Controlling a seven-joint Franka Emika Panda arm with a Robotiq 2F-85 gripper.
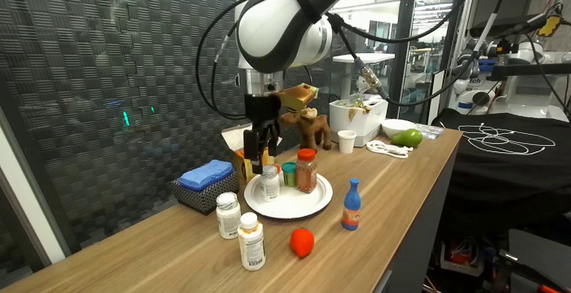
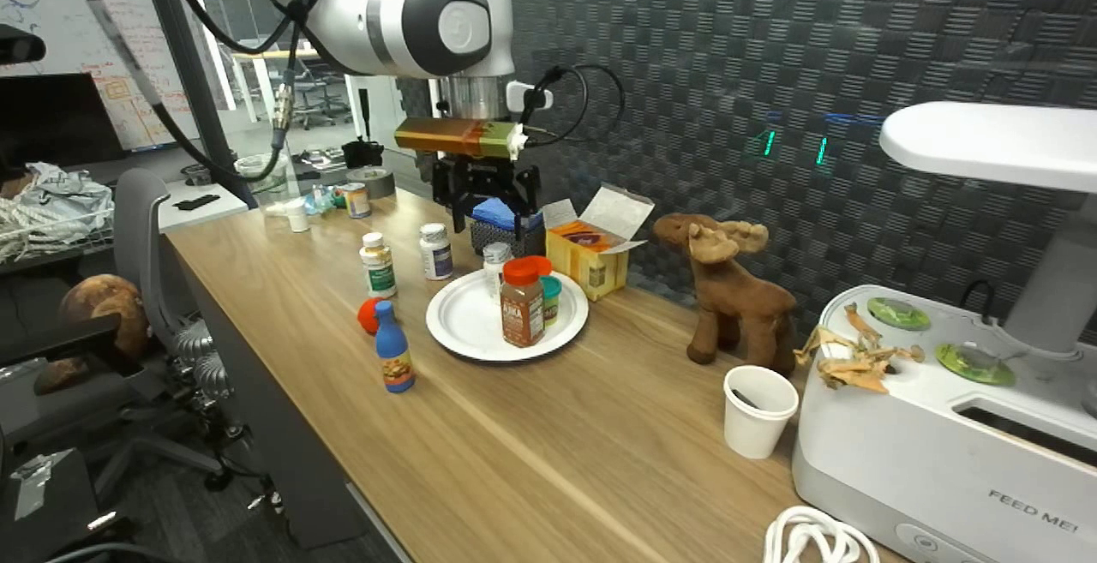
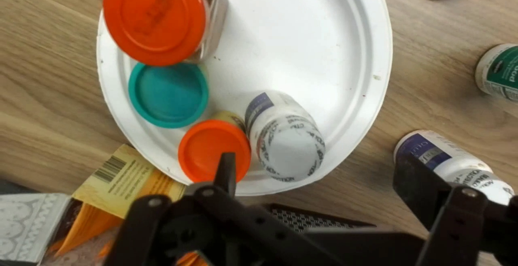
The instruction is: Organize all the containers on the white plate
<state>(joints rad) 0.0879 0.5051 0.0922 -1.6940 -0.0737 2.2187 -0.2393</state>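
The hand stood wide with nothing between its fingers, close above a purple-labelled supplement bottle that sat upright on the white plate, just beside an orange-lidded tub. The step in hand looked to be leaving that bottle and going for the next. Done well, that called for a straight rise clear of every cap, and only then a sideways swing; a low sweep could have tipped the bottle. For the second purple-labelled supplement bottle, off the plate on the bench, the best grip was likely around the body below its cap, centred so that neither finger caught the green-labelled supplement bottle near it. Setting down called for the plate's side toward the strawberry, base level, then a slow release.

Counted: one plate bearing four containers, namely one red-capped spice jar, one teal-lidded tub, one orange-lidded tub and one supplement bottle. Off it stood two supplement bottles and one blue bottle, so probably three left. Around them were one strawberry, one plush moose, one yellow carton and one paper cup.
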